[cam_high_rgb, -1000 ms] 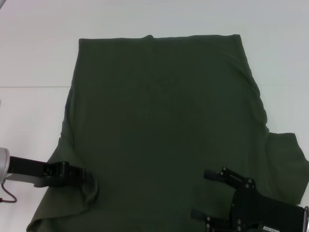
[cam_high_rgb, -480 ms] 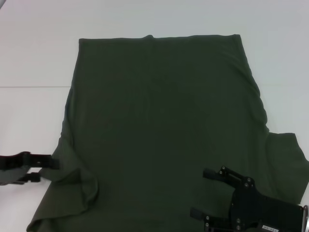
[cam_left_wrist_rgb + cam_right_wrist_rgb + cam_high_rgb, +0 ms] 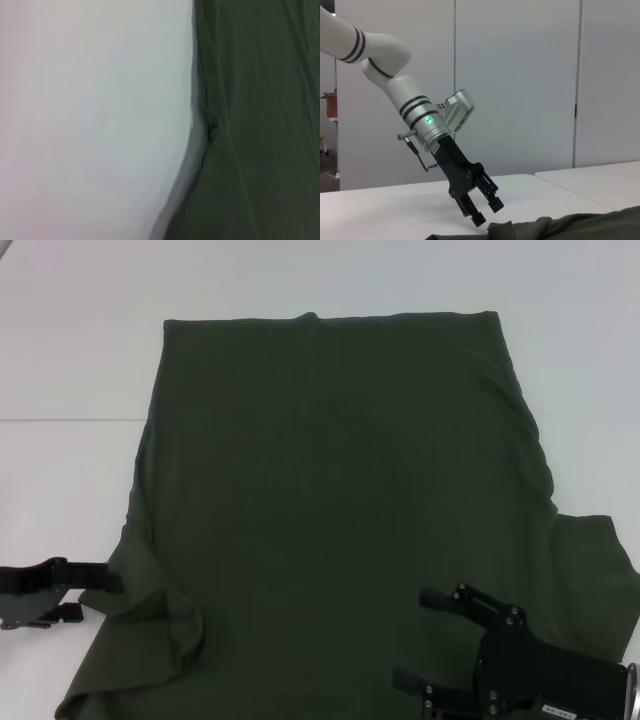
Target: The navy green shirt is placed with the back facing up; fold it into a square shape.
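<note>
Our white table [image 3: 70, 360] carries the navy green shirt [image 3: 340, 500], spread flat across its middle, one sleeve reaching toward the right edge, a rumpled fold near the front-left corner.

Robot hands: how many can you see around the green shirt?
2. The left gripper sits at the navy green shirt's near left edge, jaws open. The right gripper hovers over the shirt's near right part, jaws open too.
</note>
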Motion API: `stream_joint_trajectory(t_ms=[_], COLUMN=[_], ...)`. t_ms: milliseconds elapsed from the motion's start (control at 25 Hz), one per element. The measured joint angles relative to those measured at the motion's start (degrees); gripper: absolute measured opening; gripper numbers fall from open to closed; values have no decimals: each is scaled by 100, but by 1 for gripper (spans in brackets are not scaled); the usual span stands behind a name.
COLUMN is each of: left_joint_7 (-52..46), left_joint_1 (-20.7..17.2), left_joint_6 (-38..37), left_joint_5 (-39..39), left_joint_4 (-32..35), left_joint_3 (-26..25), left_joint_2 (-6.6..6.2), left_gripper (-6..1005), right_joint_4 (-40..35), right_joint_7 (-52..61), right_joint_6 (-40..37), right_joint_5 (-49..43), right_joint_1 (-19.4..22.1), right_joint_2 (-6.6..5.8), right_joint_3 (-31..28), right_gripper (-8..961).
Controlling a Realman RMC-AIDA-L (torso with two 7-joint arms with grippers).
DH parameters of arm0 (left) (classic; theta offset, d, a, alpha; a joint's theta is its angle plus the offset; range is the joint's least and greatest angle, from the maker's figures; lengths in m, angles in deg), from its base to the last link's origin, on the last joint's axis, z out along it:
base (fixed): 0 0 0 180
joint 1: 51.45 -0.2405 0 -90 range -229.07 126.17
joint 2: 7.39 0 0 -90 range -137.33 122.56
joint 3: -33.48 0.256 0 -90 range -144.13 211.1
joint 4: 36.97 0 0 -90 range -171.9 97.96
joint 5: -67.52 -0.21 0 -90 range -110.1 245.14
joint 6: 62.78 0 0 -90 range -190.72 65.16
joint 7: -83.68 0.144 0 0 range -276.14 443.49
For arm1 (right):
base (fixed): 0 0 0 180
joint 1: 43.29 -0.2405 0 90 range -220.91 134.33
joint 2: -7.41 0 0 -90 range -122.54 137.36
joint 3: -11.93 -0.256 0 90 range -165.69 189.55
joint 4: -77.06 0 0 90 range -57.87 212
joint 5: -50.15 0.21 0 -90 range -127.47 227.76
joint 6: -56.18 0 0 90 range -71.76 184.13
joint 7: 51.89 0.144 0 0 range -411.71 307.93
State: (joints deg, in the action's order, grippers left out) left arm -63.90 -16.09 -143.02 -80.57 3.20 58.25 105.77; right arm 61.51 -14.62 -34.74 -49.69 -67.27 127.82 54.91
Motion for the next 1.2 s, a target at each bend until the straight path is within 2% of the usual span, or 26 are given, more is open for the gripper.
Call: stream_joint_trajectory(t_ms=[440, 1200], left_joint_7=[-396, -438], left_joint_1=[-16, 122], left_joint_6=[279, 554], left_joint_5=[-60, -12], left_joint_4=[-171, -394], left_joint_3=[40, 46], left_joint_2=[35, 42], left_gripper=[774, 768], right_joint_4=[0, 2], right_joint_7=[-5, -120], right_joint_6=[-5, -12], right_joint_5=[2, 9], right_joint_1=[24, 16], right_joint_2=[0, 0], right_joint_3=[0, 0], right_gripper=[930, 929])
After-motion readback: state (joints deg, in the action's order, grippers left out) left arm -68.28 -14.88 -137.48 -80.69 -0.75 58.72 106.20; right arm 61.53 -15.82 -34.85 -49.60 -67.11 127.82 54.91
